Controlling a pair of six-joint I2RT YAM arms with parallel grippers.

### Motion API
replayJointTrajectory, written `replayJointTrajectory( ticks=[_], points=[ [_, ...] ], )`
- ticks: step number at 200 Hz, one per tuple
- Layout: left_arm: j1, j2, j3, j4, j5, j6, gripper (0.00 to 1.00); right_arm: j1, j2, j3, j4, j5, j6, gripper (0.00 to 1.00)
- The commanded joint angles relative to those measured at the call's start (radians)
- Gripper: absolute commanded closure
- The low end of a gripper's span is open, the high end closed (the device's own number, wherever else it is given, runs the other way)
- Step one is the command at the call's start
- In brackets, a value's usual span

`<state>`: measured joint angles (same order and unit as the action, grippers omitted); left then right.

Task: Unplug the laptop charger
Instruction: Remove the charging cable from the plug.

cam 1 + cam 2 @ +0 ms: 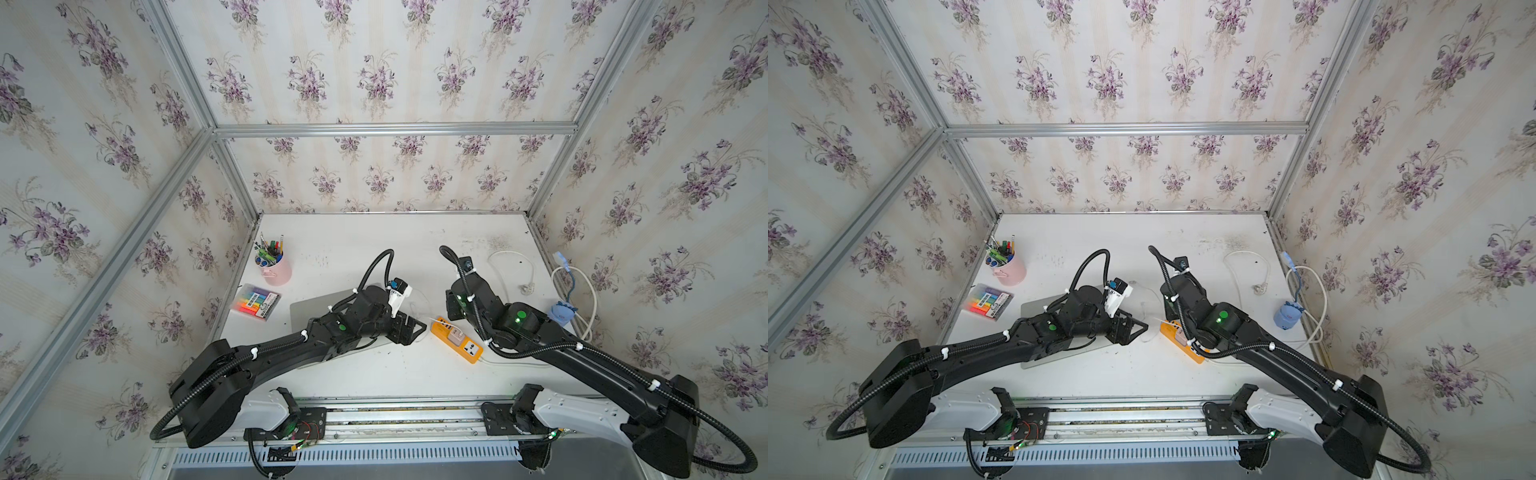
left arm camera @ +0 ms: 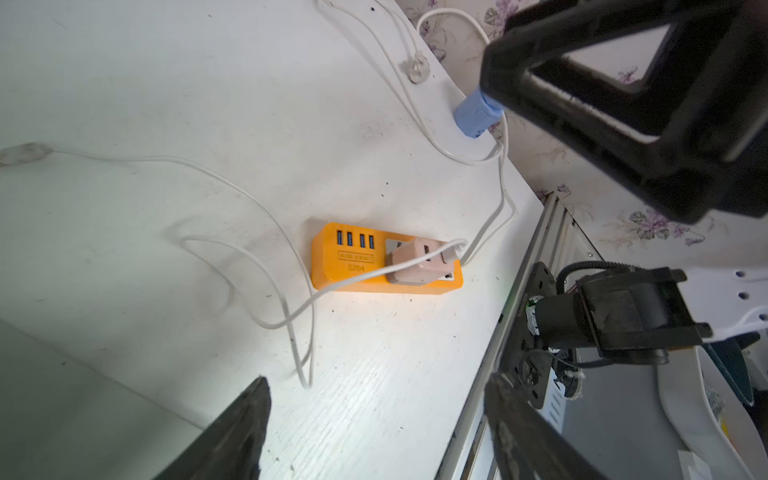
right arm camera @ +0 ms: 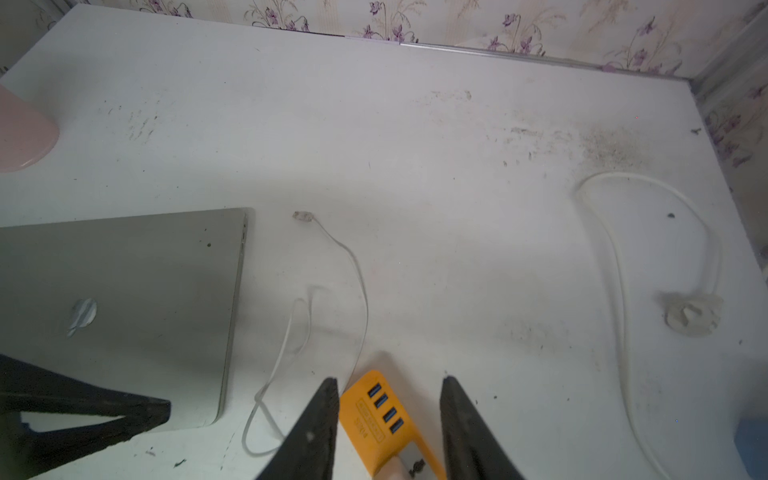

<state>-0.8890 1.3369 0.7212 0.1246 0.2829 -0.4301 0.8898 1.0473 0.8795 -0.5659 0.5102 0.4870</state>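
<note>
Two tools – one laptop, one charger

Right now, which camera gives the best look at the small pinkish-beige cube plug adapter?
The left wrist view: the small pinkish-beige cube plug adapter sits unobstructed, plugged into the orange power strip. In both top views it is tiny, partly behind the right arm. The right wrist view catches only its edge.

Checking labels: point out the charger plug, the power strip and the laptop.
charger plug [image 2: 413, 261], left wrist view, its pink top face.
power strip [image 2: 353, 266], left wrist view, orange labelled face.
laptop [image 3: 137, 291], right wrist view, lid.
</note>
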Motion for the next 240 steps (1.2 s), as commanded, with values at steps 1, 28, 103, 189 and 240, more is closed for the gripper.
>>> replayJointTrajectory(
  ticks=[1,28,103,189,240],
  points=[
    [-0.043,0.006,-0.007,0.038,-0.005,0.056,0.20,0.080,-0.035,-0.029,-0.154,0.111,0.288,0.61],
    [-0.096,0.037,-0.005,0.042,-0.025,0.084,0.19,0.169,-0.028,-0.057,-0.254,0.150,0.437,0.65],
    [-0.102,0.229,-0.006,0.222,-0.036,-0.050,0.19,0.246,-0.083,-0.144,-0.219,0.111,0.525,0.69],
    [-0.102,0.271,0.038,0.178,-0.198,-0.150,0.20,0.244,-0.087,-0.240,-0.119,0.155,0.520,0.70],
    [-0.121,0.311,0.101,0.127,-0.263,-0.217,0.22,0.203,-0.076,-0.253,-0.024,0.120,0.443,0.72]
  ],
)
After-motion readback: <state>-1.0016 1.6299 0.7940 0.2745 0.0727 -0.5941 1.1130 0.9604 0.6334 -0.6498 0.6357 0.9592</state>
